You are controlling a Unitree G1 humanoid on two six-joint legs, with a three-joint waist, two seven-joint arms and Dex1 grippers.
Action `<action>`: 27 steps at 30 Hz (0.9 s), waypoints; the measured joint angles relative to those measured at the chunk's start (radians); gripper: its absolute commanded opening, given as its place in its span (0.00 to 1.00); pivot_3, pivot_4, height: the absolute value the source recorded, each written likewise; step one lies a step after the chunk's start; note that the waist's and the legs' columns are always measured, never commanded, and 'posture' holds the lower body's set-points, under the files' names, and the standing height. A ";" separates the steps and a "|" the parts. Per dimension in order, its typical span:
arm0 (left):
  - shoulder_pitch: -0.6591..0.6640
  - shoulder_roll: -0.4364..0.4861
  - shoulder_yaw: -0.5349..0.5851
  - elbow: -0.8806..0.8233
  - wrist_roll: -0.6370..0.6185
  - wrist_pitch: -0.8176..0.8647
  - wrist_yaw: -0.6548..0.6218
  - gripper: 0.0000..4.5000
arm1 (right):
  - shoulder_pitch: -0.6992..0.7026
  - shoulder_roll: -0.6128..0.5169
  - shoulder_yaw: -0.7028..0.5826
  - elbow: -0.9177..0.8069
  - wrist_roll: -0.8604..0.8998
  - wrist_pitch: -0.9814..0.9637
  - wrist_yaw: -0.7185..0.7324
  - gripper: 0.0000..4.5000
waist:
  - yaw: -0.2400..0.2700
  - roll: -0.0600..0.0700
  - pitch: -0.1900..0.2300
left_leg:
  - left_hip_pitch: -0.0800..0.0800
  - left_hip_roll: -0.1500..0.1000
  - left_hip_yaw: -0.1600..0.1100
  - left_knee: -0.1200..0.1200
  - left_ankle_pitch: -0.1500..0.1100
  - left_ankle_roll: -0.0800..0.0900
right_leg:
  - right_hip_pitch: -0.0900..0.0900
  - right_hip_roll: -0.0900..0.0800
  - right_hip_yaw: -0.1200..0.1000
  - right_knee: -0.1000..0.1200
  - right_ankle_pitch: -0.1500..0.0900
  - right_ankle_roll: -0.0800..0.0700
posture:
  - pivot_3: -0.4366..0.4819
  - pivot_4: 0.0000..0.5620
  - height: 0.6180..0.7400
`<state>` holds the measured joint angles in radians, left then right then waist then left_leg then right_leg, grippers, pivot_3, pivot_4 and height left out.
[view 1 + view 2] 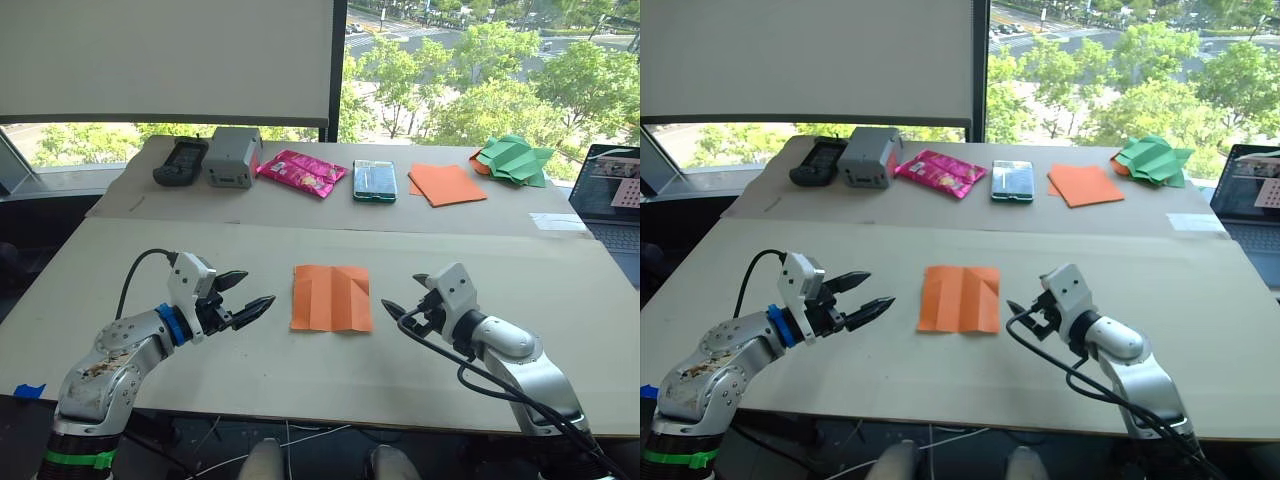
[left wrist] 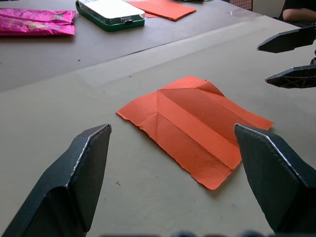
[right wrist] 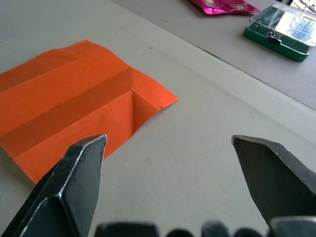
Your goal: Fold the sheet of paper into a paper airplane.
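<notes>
Sheet of paper (image 1: 331,298) creased, flat at frame centre on table (image 1: 520,270); left gripper (image 1: 247,294) and right gripper (image 1: 403,297) flanking, fingers apart, empty.

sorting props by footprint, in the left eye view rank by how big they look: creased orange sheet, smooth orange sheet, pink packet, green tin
1. Creased orange sheet, though nearest the camera.
2. Smooth orange sheet and pink packet: too alike to rank.
3. Green tin, smallest.
</notes>
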<state>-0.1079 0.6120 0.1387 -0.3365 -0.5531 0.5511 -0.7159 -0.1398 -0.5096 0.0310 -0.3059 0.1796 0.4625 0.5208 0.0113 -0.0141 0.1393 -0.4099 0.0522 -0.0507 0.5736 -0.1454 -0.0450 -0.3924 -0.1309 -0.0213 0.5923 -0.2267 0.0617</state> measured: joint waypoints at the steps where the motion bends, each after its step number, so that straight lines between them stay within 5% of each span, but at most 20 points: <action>1: 0.000 0.000 0.000 0.000 0.000 0.000 0.000 0.94 | 0.000 0.000 0.000 0.000 0.000 0.000 0.000 1.00 | 0.000 0.000 0.000 | 0.000 0.000 0.000 0.000 0.000 0.000 | 0.000 0.000 0.000 0.000 0.000 0.000 | 0.48 0.27 0.69; 12: -0.011 0.000 -0.007 0.003 0.005 -0.001 -0.001 0.94 | 0.000 0.000 0.000 -0.001 -0.001 0.000 -0.001 1.00 | 0.000 0.000 0.000 | 0.000 0.000 0.000 0.000 0.000 0.000 | 0.000 0.000 0.000 0.000 0.000 0.000 | 0.48 0.27 0.69; 23: -0.293 -0.127 -0.282 0.340 0.219 -0.170 -0.087 0.06 | 0.010 0.012 0.011 -0.021 -0.020 0.001 -0.018 1.00 | 0.002 0.000 0.000 | 0.000 -0.001 0.000 0.002 0.001 0.001 | 0.004 0.000 0.000 0.001 0.000 0.000 | 0.48 0.27 0.69; 27: -0.423 -0.202 -0.368 0.568 0.344 -0.240 -0.079 0.00 | 0.020 0.021 0.032 -0.044 -0.039 0.007 -0.036 1.00 | 0.002 0.000 0.000 | 0.000 -0.001 0.000 0.002 0.003 0.006 | 0.005 0.001 0.000 0.002 0.000 0.001 | 0.48 0.27 0.69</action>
<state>-0.5313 0.4096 -0.2290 0.2319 -0.2096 0.3114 -0.7946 -0.1201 -0.4885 0.0625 -0.3495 0.1403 0.4695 0.4853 0.0129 -0.0146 0.1388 -0.4099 0.0513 -0.0512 0.5753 -0.1419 -0.0394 -0.3873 -0.1302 -0.0210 0.5940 -0.2265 0.0626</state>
